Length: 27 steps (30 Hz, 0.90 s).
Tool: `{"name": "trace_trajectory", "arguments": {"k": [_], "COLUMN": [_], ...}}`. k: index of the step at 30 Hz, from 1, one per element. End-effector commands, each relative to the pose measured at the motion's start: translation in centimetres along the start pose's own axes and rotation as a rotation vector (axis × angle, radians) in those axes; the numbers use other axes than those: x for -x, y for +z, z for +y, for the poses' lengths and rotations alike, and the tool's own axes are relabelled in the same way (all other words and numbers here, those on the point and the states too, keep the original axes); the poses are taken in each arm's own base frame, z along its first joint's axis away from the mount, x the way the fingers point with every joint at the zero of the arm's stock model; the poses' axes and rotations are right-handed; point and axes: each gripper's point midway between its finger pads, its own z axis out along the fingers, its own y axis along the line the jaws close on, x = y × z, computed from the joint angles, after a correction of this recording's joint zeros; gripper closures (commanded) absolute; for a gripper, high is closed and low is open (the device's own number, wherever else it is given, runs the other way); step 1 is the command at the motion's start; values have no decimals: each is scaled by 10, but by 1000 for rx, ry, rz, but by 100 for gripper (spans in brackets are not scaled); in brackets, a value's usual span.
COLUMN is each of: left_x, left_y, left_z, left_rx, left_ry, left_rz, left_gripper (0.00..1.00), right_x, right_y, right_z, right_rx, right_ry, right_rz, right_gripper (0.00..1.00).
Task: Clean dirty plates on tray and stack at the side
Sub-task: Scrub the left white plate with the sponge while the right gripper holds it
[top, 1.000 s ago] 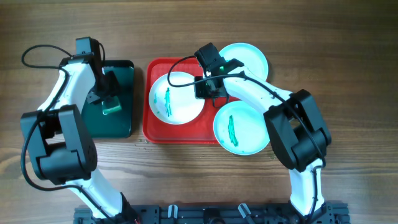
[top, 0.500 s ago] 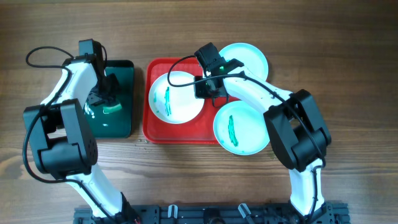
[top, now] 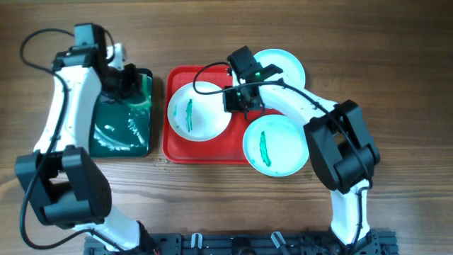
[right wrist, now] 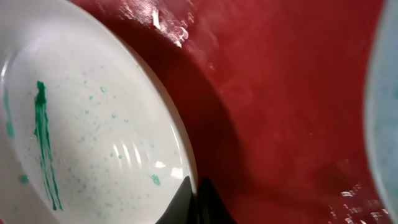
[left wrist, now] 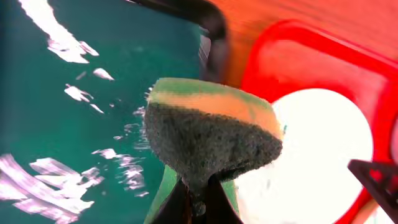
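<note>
Pinching the round white plate [top: 209,117] at its right rim, the right gripper [top: 239,105] is closed thin over that edge. That plate lies flat in the red tray [top: 202,150], near the middle of the surface [top: 226,205] toward its far edge; the tray's long axis runs left to right. Two glossy aqua plates [top: 277,145] sit at its right end. The left gripper [left wrist: 196,202] clamps a coarse grey-bottomed sponge [left wrist: 211,134] over the wet dark green tray [top: 120,134].
</note>
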Motion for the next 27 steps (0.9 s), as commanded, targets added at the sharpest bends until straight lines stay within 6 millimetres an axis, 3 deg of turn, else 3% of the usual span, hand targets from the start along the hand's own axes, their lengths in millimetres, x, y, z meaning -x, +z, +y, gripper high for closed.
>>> {"name": "trace_trajectory", "arguments": {"k": [1,3,9,11,16,21,24,27], "left_x": [-12,-20,-48,-52,-42,-32,-70,-102], "left_y": [9,23,76,90,120,134,136,120], "left_z": [-51,-72,-102,-97,-55,-61,-130,-157], "left_rx": [-101,-88,-45,26,302,287,-139,-368], "left_ry": [124,134,151,148,44,50,309,420], "left_rz": [36,56,125,133,64,19,208,332], "left_gripper": [96,96,96,96,96,96,96,96], "right_x": [-2,-1,-1,1,1,1,-9,-13], "right_y": [4,4,8,8,8,8,13,19], "right_z": [-8,-9,-10,-8,-8,-8,-1,-2], "right_rx": [22,23,28,33,33,33,96,106], "right_ry": [18,19,19,15,13,14,27,40], "right_rz": [43,39,27,18,18,19,53,73], "right_gripper": [96,96,96,96,96,96,96,96]}}
